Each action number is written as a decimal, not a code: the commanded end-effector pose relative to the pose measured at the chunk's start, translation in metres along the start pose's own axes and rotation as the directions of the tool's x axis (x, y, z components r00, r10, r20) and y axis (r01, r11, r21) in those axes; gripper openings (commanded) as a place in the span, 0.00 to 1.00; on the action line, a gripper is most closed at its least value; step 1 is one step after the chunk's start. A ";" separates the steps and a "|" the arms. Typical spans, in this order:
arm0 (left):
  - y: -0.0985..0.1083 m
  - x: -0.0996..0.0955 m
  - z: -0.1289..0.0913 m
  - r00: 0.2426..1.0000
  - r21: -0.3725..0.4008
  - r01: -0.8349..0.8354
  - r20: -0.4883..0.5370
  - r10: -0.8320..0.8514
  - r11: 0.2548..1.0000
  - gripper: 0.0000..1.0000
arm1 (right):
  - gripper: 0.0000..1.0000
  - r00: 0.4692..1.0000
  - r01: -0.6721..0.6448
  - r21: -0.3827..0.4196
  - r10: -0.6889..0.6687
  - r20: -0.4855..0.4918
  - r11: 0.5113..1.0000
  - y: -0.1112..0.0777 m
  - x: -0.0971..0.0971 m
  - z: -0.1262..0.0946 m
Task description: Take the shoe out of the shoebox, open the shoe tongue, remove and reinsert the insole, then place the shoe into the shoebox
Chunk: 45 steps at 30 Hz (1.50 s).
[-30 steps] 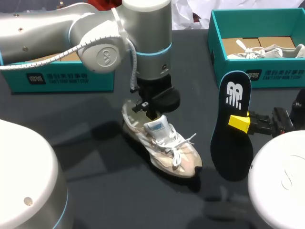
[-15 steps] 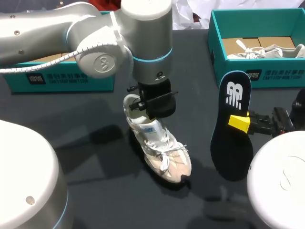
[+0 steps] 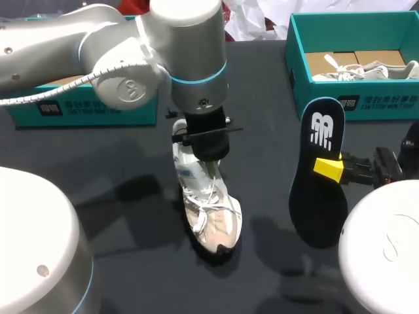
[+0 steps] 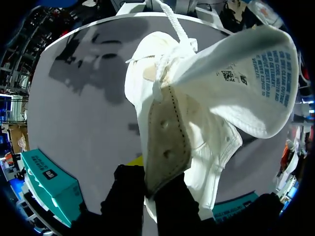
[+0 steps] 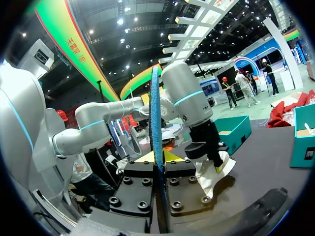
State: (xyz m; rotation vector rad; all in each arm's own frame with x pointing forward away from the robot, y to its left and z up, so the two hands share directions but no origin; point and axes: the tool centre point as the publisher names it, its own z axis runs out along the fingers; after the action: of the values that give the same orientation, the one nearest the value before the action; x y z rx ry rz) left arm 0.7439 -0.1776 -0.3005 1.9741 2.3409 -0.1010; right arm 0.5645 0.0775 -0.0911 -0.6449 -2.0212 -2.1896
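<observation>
Shoe (image 3: 208,212): on table, flap pinched tight by left gripper (image 4: 150,191). Insole (image 3: 319,196): upright, clamped in right gripper (image 3: 329,169). Advice: hold shoe mouth wide, feed insole toe-first.

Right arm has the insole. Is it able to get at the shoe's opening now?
Probably not. The left gripper sits right over the shoe's opening, clamped on its side flap, blocking the way in. The path between the insole in the right gripper and the shoe looks free.
</observation>
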 end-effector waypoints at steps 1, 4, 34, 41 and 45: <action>-0.001 0.002 -0.001 1.000 -0.002 -0.001 0.003 0.001 1.000 0.00 | 0.00 1.000 0.000 0.001 0.000 0.009 1.000 0.000 0.005 0.000; -0.006 0.000 0.002 0.998 -0.026 -0.068 0.009 0.069 0.997 0.00 | 0.00 1.000 0.000 0.001 0.000 0.009 1.000 0.000 0.005 0.000; -0.026 -0.005 0.048 0.986 0.032 -0.167 -0.022 0.167 0.985 0.00 | 0.00 1.000 0.000 0.001 0.000 0.009 1.000 0.000 0.005 0.000; -0.025 -0.004 0.055 0.984 0.045 -0.173 -0.025 0.174 0.984 0.00 | 0.00 1.000 0.000 0.001 0.000 0.009 1.000 0.000 0.005 0.000; -0.024 -0.004 0.059 0.983 0.050 -0.177 -0.032 0.179 0.983 0.00 | 0.00 1.000 0.000 0.001 0.000 0.009 1.000 0.000 0.005 0.000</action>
State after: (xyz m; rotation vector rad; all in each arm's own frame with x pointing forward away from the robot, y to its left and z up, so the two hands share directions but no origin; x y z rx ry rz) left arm 0.7208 -0.1888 -0.3543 2.2095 2.1873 -0.1097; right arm 0.5646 0.0774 -0.0909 -0.6459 -2.0206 -2.1888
